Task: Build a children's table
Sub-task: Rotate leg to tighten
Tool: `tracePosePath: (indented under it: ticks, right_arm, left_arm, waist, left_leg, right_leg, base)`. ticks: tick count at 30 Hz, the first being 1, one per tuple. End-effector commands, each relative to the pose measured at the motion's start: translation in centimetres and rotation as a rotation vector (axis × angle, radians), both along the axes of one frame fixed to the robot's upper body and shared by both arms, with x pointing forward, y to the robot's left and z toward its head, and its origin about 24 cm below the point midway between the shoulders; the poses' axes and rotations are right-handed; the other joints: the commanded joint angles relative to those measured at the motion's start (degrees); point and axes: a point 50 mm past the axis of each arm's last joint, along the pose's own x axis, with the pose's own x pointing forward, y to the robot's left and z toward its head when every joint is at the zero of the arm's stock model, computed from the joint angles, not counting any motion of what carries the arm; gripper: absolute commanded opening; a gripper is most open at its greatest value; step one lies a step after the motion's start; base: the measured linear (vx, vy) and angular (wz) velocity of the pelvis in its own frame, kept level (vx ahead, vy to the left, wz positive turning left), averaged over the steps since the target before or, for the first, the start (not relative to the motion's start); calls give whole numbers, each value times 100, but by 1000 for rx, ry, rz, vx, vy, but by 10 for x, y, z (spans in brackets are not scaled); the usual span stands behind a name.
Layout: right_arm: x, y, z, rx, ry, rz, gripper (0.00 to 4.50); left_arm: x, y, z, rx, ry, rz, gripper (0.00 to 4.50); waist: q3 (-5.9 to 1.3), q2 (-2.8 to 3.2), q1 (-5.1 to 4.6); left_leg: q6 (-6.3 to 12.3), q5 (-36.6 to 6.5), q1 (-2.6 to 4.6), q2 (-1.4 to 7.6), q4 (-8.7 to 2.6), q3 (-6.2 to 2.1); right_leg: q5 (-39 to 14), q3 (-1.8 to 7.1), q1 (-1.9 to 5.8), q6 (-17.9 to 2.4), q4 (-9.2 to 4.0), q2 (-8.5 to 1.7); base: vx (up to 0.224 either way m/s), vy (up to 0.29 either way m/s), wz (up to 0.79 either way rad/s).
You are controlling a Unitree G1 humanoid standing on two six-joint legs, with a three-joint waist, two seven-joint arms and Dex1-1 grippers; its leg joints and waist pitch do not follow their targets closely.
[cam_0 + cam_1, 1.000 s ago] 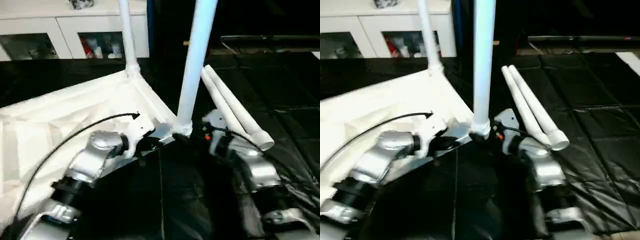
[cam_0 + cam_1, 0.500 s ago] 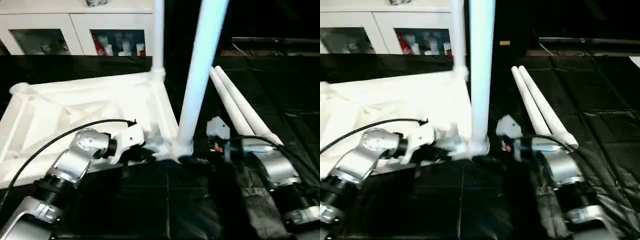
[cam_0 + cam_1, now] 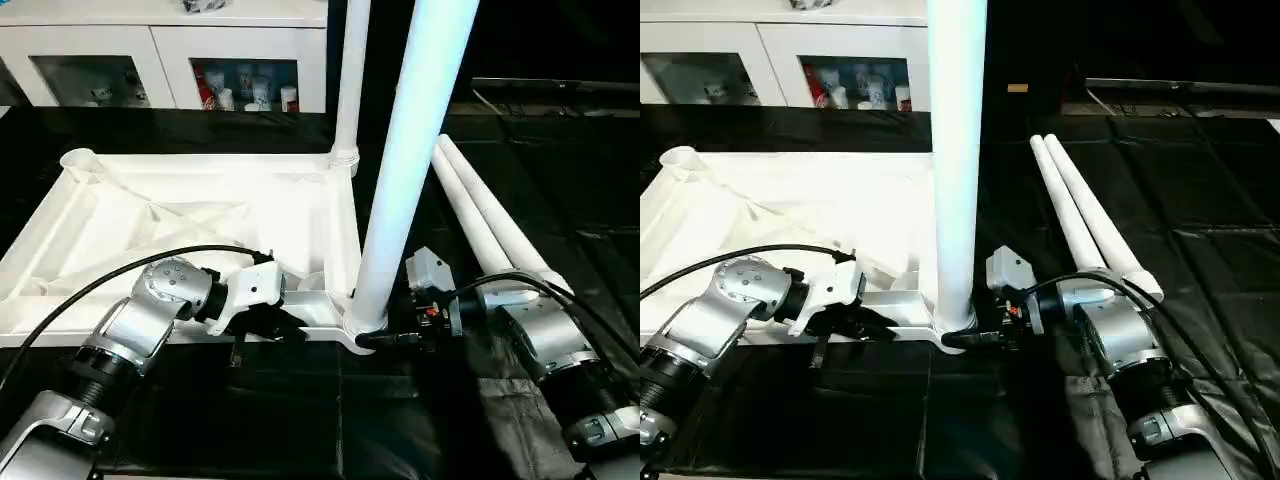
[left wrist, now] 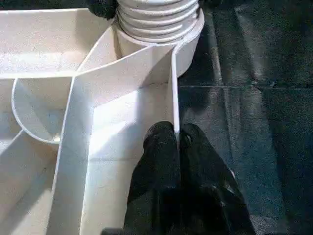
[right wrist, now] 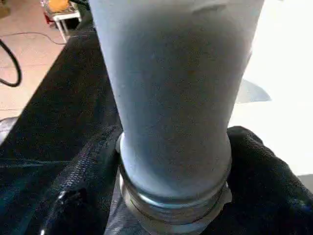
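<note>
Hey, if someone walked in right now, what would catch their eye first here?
Probably the near leg, a tall white tube standing in the upturned table top's near corner socket, with the right gripper around its base. Next, the left gripper pinching the top's edge wall beside it, and two spare legs lying on the black mat.

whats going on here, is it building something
A humanoid robot is assembling a children's table. The white table top lies upside down on a black mat, ribbed underside facing up. Two legs already stand upright in its corner sockets: the near leg and the far leg. The left hand is pinched shut on the top's edge wall beside the near socket, while the right hand sits around the base of the near leg. Two spare legs lie side by side on the mat.
</note>
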Motion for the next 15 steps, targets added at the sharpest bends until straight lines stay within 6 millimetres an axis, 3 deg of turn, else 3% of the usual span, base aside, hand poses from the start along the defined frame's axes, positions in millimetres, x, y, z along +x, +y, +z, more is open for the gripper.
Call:
tracePosePath:
  ticks: [1,9,12,14,15]
  right_arm:
    - [-1,4,4,7,-4,45,290]
    - [-4,5,2,34,26,39,279]
    - [-6,10,-2,79,53,-30,279]
    - [2,24,-14,84,62,-267,279]
    - [4,28,-17,80,60,-327,279]
  left_arm:
    - [-8,-3,-10,54,47,-78,0]
    - [-6,-4,-10,31,54,-47,0]
    - [0,-11,-6,-59,63,60,0]
    - [10,-22,-4,-119,38,226,0]
    - [13,-25,-3,-137,37,273,0]
  waist:
    - [-425,-49,-9]
    - [-434,-44,7]
    - [-422,-58,33]
    - [-395,-68,10]
    - [-363,-33,-16]
  left_leg:
    - [677,-580,43,390,-340,-122]
    - [656,-527,41,390,-334,-126]
    - [650,-525,54,403,-335,-121]
    - [582,-621,52,396,-352,-115]
    - [428,-798,82,411,-380,-131]
  right_leg:
    - [-1217,423,335,-980,-385,-612]
    - [-1146,425,341,-982,-371,-614]
    - [-1190,429,326,-998,-382,-616]
    - [-1418,438,320,-929,-407,-610]
    - [-1719,436,281,-928,-456,-633]
  base:
    - [0,0,0]
    - [0,0,0]
    - [0,0,0]
    - [0,0,0]
    - [0,0,0]
